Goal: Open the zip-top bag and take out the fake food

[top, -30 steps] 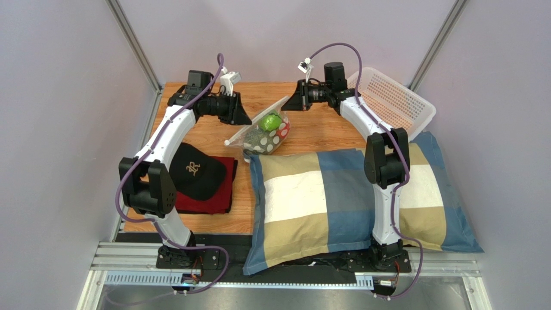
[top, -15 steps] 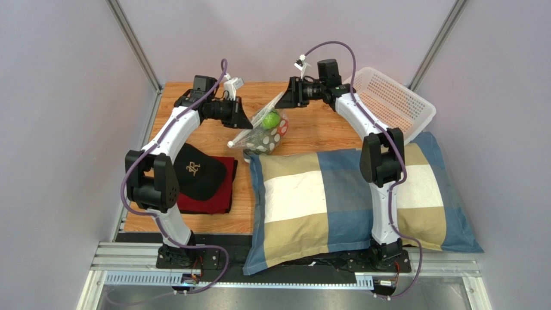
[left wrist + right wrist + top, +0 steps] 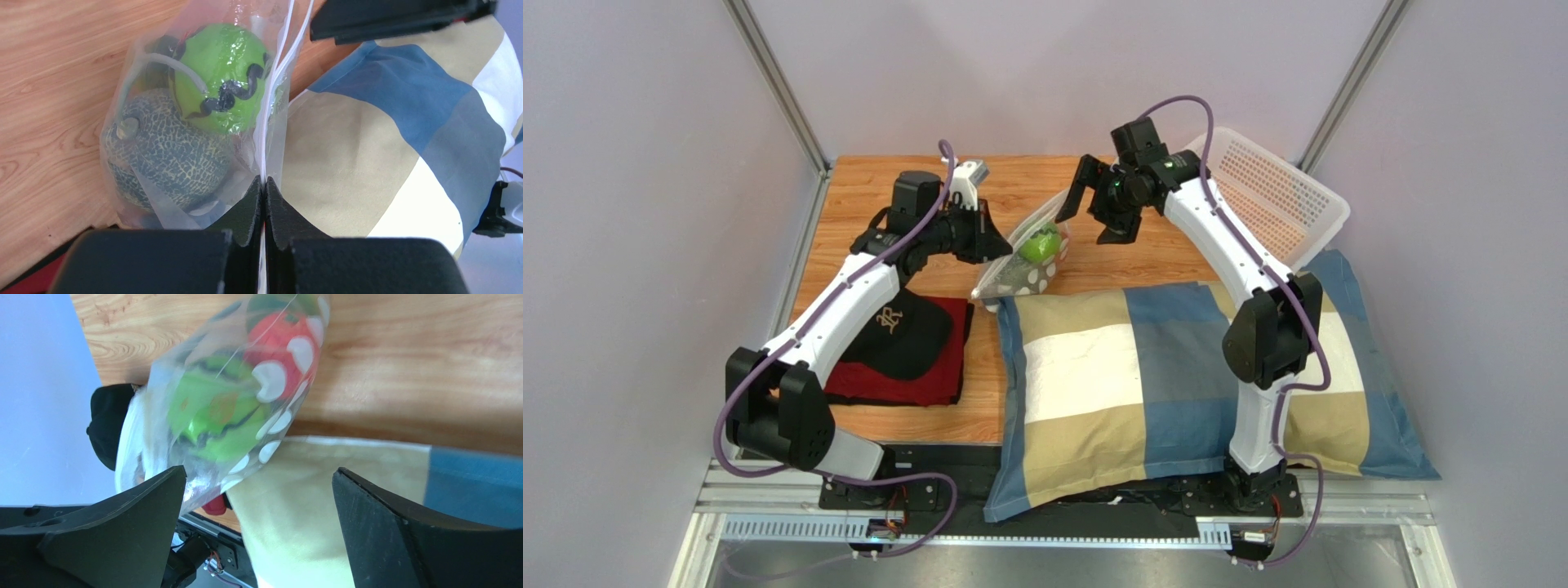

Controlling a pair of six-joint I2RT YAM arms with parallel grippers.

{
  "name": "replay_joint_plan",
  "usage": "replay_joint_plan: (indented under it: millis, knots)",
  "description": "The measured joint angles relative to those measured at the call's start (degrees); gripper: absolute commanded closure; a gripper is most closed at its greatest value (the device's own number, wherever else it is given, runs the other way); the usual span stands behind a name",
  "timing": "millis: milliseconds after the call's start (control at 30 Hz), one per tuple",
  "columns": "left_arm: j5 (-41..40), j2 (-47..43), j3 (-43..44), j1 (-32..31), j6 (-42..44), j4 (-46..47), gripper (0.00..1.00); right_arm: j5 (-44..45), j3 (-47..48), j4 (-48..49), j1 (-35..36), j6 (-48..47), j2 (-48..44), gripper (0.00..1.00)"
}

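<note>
The zip-top bag (image 3: 1024, 255) is a clear pouch that hangs tilted over the wooden table, by the pillow's far left corner. My left gripper (image 3: 1001, 241) is shut on the bag's zip edge. Through the plastic I see the fake food: a bright green ball (image 3: 221, 76), a grey-green netted melon (image 3: 166, 153) and a red piece (image 3: 282, 343). Just right of the bag's upper end, my right gripper (image 3: 1097, 206) is open. Its fingers (image 3: 123, 527) stand wide apart, and the bag (image 3: 227, 404) is ahead of them, untouched.
A large checked pillow (image 3: 1185, 368) covers the near right of the table, its corner against the bag. A white perforated basket (image 3: 1271, 184) stands at the far right. A black cap (image 3: 891, 328) lies on a red cloth (image 3: 922, 382) at the left.
My left gripper has shut on the bag's edge and moved toward the pillow. My right gripper has let go of the bag's top, opened wide and turned. The bag now hangs from the left gripper.
</note>
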Motion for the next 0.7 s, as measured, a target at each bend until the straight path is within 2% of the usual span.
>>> replay_joint_plan:
  millis: [67,133,267,533,600,700]
  knots:
    - [-1.4,-0.6,-1.5,-0.4,-1.6,1.3,1.00,2.4,-1.0,-0.2,2.6,1.8,-1.6,0.20]
    - [-2.4,-0.7,-2.3,-0.7,-3.4,2.5,1.00,4.0,-2.0,0.1,6.0,4.1,-2.8,0.23]
    - [-3.6,-1.2,-3.5,-0.9,-6.8,4.9,1.00,4.7,-5.6,2.9,10.8,9.3,-4.0,0.23]
    - [-4.6,-2.1,-4.5,-1.1,-12.4,8.1,1.00,5.7,-7.0,8.1,10.8,14.1,-3.7,0.15]
    - [-4.4,-2.2,-5.0,-1.2,-13.8,8.9,1.00,5.7,-7.0,9.7,10.8,15.3,-3.7,0.15]
    - [-4.2,-2.4,-6.4,-1.2,-15.5,10.1,1.00,5.6,-6.6,10.6,10.9,16.9,-3.0,0.21]
